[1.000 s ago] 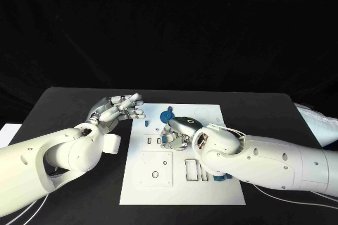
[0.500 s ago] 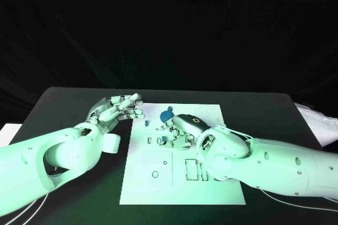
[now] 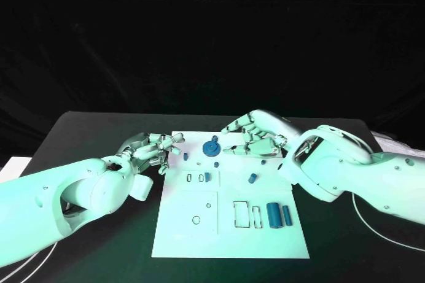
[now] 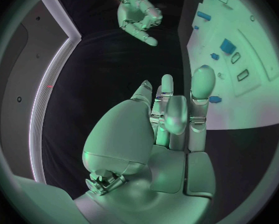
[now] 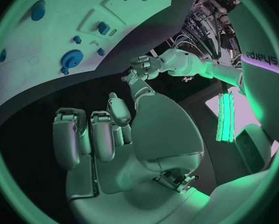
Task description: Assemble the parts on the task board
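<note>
The white task board (image 3: pixel 230 237) lies in the middle of the black table. A blue gear (image 3: pixel 210 148) stands near its far edge. A small blue piece (image 3: pixel 253 177) lies mid-board, and two blue cylinders (image 3: pixel 279 215) lie side by side at the right. My right hand (image 3: pixel 257 134) hovers above the board's far right corner, its fingers curled in with nothing visible in them. My left hand (image 3: pixel 155 149) sits at the board's far left edge, fingers loosely apart and holding nothing. The right wrist view shows the right hand (image 5: pixel 114 134), the gear (image 5: pixel 71 58) and the left hand (image 5: pixel 141 69).
Empty slots (image 3: pixel 240 213) and a small ring outline (image 3: pixel 196 220) mark the near half of the board. Black table (image 3: pixel 97 126) runs around the board on both sides. The left wrist view shows the left hand (image 4: pixel 170 114) beside the board (image 4: pixel 238 59).
My right hand has lifted from the middle of the board and pulled back to its far right corner, uncovering the small blue piece. My left hand has dropped slightly toward the board's edge.
</note>
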